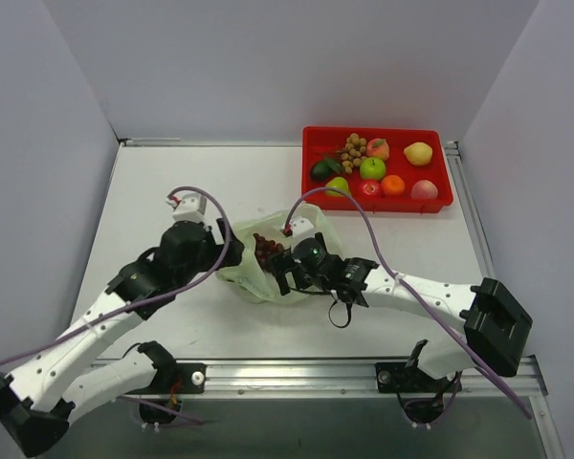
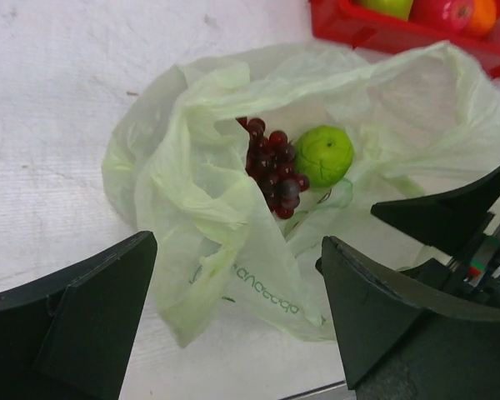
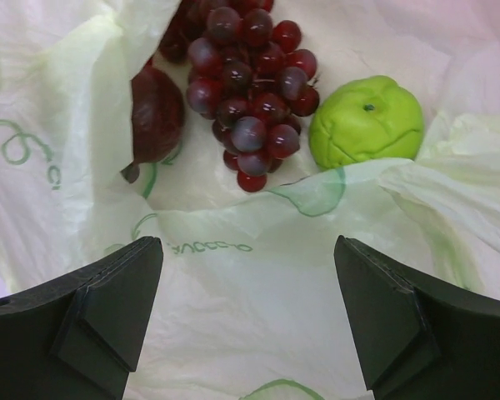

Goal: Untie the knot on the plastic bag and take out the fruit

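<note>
**Plastic bag lying open, fruit inside: snagged film is the main hazard**

Plastic bag (image 1: 241, 279) is lying crumpled on the table (image 1: 163, 182) between the two arms, apart from the red tray (image 1: 378, 131). Its mouth is gaping and no tied knot is showing. Inside, a grape bunch (image 3: 250, 92) is resting just beside a green fruit (image 3: 367, 121), and a dark red piece (image 3: 157, 112) is sitting half under the film. The left fingers (image 2: 83, 317) are standing wide apart, holding nothing. The right fingers (image 3: 108, 321) are likewise spread and empty, hovering over the bag's near flap. Reaching in is looking risky. Thin film is lying across the approach, so closing fingers could end up pinching plastic along with fruit and dragging the whole bag. The round green fruit could roll off under a glancing touch, and arms working this close together could collide.
</note>
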You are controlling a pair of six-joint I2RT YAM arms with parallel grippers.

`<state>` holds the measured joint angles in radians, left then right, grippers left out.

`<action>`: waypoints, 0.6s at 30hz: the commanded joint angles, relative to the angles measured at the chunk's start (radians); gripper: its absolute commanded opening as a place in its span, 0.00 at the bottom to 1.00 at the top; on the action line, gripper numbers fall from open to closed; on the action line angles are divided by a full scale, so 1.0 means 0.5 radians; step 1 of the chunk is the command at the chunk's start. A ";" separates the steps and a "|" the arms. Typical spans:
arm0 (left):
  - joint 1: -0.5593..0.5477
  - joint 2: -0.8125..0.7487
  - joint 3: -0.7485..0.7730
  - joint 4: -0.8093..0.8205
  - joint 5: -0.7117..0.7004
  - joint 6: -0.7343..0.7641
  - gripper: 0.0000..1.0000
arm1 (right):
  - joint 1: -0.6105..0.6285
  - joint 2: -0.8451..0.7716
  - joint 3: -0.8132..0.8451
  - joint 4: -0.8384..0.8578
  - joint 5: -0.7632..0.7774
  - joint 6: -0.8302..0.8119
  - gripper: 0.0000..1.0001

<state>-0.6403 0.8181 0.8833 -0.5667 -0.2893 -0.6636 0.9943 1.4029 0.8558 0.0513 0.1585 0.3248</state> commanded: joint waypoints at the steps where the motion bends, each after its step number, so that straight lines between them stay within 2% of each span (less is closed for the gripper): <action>1: -0.259 0.278 0.120 -0.091 -0.283 -0.072 0.91 | -0.037 -0.100 -0.046 0.115 0.238 0.136 0.86; 3: -0.378 0.501 0.191 -0.088 -0.351 -0.090 0.93 | -0.059 -0.112 -0.095 0.130 0.232 0.188 0.86; 6: -0.431 0.750 0.252 -0.082 -0.391 -0.142 0.96 | -0.086 -0.115 -0.132 0.170 0.174 0.228 0.86; 12: -0.437 0.962 0.157 0.026 -0.489 -0.219 0.96 | -0.090 -0.051 -0.135 0.164 0.109 0.268 0.86; 15: -0.431 0.984 0.065 0.026 -0.510 -0.243 0.91 | -0.120 -0.041 -0.159 0.170 0.106 0.304 0.86; 18: -0.425 0.938 -0.021 0.038 -0.535 -0.262 0.73 | -0.190 -0.035 -0.178 0.140 0.085 0.393 0.86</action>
<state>-0.8558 1.3094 0.9035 -0.5724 -0.5098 -0.7689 0.9344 1.3815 0.7799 0.1165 0.1959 0.4644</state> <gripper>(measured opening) 0.784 0.862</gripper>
